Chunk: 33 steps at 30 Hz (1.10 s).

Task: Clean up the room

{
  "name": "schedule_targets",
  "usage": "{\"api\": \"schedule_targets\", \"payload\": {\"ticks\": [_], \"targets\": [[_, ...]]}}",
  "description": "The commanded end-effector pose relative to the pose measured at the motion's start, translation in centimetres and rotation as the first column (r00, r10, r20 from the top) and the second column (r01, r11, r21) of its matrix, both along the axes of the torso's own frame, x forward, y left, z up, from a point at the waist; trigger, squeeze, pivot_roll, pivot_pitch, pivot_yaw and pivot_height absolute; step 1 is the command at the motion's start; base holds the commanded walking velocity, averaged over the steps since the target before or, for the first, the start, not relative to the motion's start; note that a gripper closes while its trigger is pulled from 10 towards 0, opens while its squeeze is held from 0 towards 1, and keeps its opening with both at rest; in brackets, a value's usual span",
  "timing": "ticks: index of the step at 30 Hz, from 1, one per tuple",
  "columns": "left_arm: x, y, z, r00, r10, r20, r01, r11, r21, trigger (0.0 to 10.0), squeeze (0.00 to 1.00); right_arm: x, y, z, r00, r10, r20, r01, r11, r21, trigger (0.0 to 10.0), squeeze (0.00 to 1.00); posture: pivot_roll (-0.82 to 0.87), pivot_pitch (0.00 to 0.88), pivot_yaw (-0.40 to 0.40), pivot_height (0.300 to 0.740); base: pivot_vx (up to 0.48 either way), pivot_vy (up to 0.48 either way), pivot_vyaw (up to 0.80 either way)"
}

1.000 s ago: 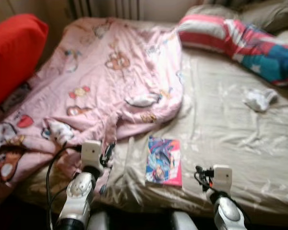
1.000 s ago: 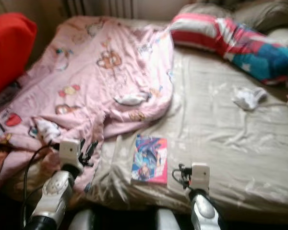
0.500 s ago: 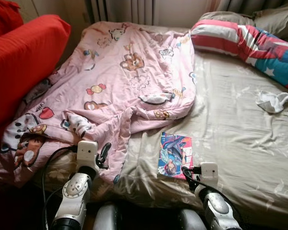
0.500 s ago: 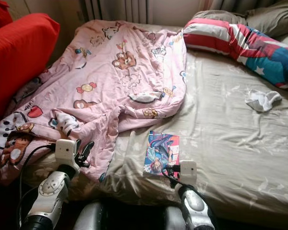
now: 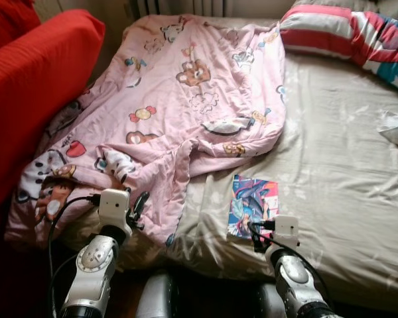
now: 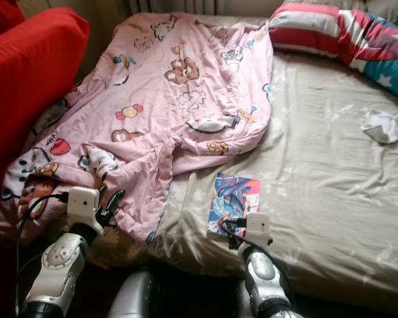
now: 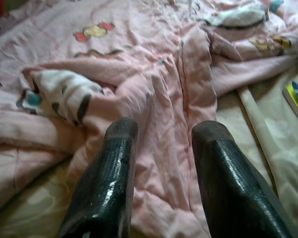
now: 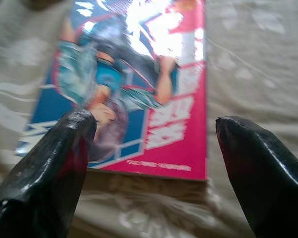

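Two hands up in front of me, both at the near edge of the bed point(image 5: 345, 172). My right hand point(image 8: 151, 144) sits spread wide at the book's near right corner, fingers point(image 8: 54, 163) either side of its right edge and not touching it as far as I can tell; the wrist cam is blurry there. Book lies flat on the beige sheet, glossy cover w/ blue and pink cartoon art, pink strip along one side, just beside the lower hem of the pink blanket point(image 5: 186, 99).

My left hand point(image 7: 161, 131) is also open, fingers apart, hovering over a bunched fold of that blanket near the bed's front-left corner. Blanket is printed w/ bears and sweets, crumpled, covering the left half of the bed and spilling over the near edge.

Far right on the sheet there's a small white cloth point(image 6: 387, 124), prob a sock, well apart from the book. Striped red, white and blue pillow point(image 6: 331, 33) lies along the head of the bed at the back right. Red sofa point(image 5: 33, 93) stands along the left side, touching the blanket's edge. Sunlight falls in patches across the sheet.
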State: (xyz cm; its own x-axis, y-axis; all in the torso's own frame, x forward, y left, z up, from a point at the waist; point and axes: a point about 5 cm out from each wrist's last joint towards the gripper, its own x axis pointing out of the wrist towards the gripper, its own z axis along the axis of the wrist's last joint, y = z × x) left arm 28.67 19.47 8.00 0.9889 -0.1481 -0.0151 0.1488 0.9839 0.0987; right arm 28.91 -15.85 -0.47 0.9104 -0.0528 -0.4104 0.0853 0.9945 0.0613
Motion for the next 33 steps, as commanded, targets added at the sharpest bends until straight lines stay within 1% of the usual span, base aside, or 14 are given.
{"api": "schedule_targets", "payload": {"ticks": [1,3,7,10,12,15,17,22,28,33], "targets": [[-0.3,0.1,0.2,1.000,-0.005,-0.004,0.005,1.000,0.010,10.0,0.00,-0.2,0.0,-0.3,1.000,-0.018,-0.011,0.018,1.000,0.009,10.0,0.00,0.07,0.307,0.076,0.628,0.000,0.000,0.00],[-0.2,0.3,0.8,1.000,-0.004,0.009,0.003,1.000,0.030,10.0,0.00,0.3,0.1,0.2,0.999,-0.038,0.010,0.038,0.998,0.040,10.0,0.00,0.08,0.327,0.078,0.628,0.000,0.000,0.00],[-0.4,1.0,2.2,0.999,0.011,0.039,-0.012,0.999,0.044,10.0,0.00,1.1,0.1,1.1,0.998,-0.045,0.049,0.041,0.997,0.065,10.0,0.00,0.09,0.369,0.083,0.628,0.000,0.000,0.00],[-0.6,1.2,2.5,0.999,0.016,0.044,-0.018,0.999,0.048,10.0,0.00,1.4,0.0,1.3,0.997,-0.058,0.052,0.054,0.995,0.082,10.0,0.00,0.09,0.381,0.085,0.628,0.000,0.000,0.00],[-1.0,1.4,2.8,0.999,0.023,0.043,-0.025,0.999,0.048,10.0,0.00,1.8,-0.4,1.8,0.993,-0.102,0.061,0.093,0.987,0.135,10.0,0.00,0.09,0.398,0.083,0.628,0.000,0.000,0.00],[-1.2,1.3,2.8,0.999,0.025,0.040,-0.027,0.999,0.047,10.0,0.00,2.0,-0.4,2.0,0.991,-0.113,0.069,0.101,0.982,0.161,10.0,0.00,0.10,0.409,0.082,0.628,0.000,0.000,0.00],[-1.6,1.1,3.1,0.999,0.026,0.033,-0.027,0.999,0.047,10.0,0.00,2.6,-0.2,2.8,0.988,-0.104,0.118,0.079,0.977,0.197,10.0,0.00,0.10,0.421,0.084,0.628,0.000,0.000,0.00],[-2.0,1.1,3.3,0.999,0.028,0.019,-0.029,0.998,0.048,10.0,0.00,2.7,-0.3,3.0,0.985,-0.110,0.131,0.080,0.975,0.209,10.0,0.00,0.11,0.436,0.086,0.628,0.000,0.000,0.00],[-2.4,0.9,3.2,1.000,0.028,0.003,-0.028,0.999,0.045,10.0,0.00,2.4,-0.4,2.7,0.983,-0.126,0.131,0.088,0.962,0.259,10.0,0.00,0.12,0.447,0.090,0.628,0.000,0.000,0.00],[-2.6,0.9,3.1,1.000,0.030,-0.010,-0.029,0.999,0.045,10.0,0.00,2.2,-0.6,2.5,0.982,-0.141,0.128,0.103,0.958,0.266,10.0,0.00,0.12,0.452,0.088,0.628,0.000,0.000,0.00]]}}
